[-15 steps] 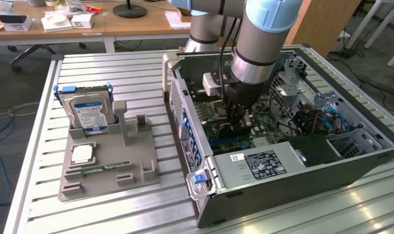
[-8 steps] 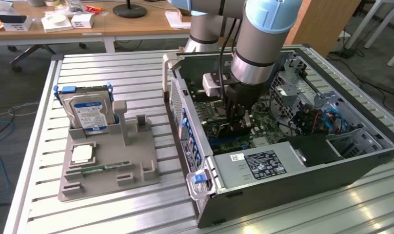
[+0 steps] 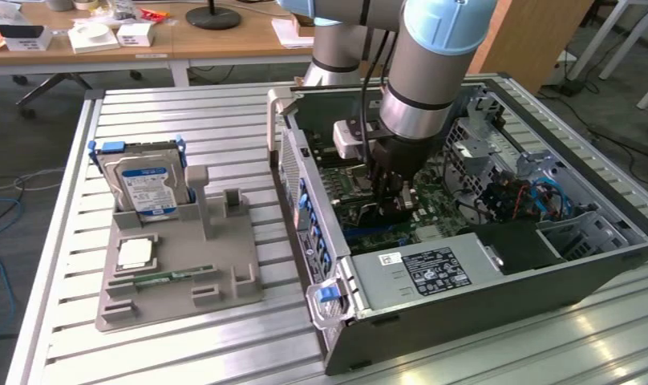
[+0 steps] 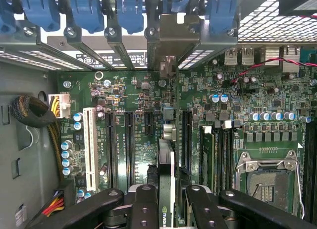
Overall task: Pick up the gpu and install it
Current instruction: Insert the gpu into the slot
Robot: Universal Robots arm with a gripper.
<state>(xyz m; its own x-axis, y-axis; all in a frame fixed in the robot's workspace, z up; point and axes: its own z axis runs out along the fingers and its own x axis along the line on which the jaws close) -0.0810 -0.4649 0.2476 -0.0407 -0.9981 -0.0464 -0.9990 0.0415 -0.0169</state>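
Your pincer (image 4: 166, 209) is clenched on the gpu (image 4: 166, 159), which you see edge-on in the wrist view, a thin card standing upright between the two black fingers (image 4: 143, 206) with its metal bracket end toward the slot covers at the rear of the case. The card hangs just above the green motherboard (image 4: 133, 95), in line with the long black expansion slots (image 4: 128, 140) and beside the white slot (image 4: 89, 147); whether its edge already touches a slot you cannot tell. To one side lies the empty processor socket (image 4: 267, 182). In the exterior view the arm (image 3: 431, 72) reaches straight down into the open computer case (image 3: 581, 281), the pincer (image 3: 391, 210) low over the board, with the boxed power supply (image 3: 431, 269) just in front. At the exterior view's left, on the slatted metal surface (image 3: 174, 112), a grey holder tray (image 3: 238, 281) carries the upright hard drive (image 3: 144, 186), a small square chip (image 3: 135, 253) and a narrow memory stick (image 3: 174, 277).
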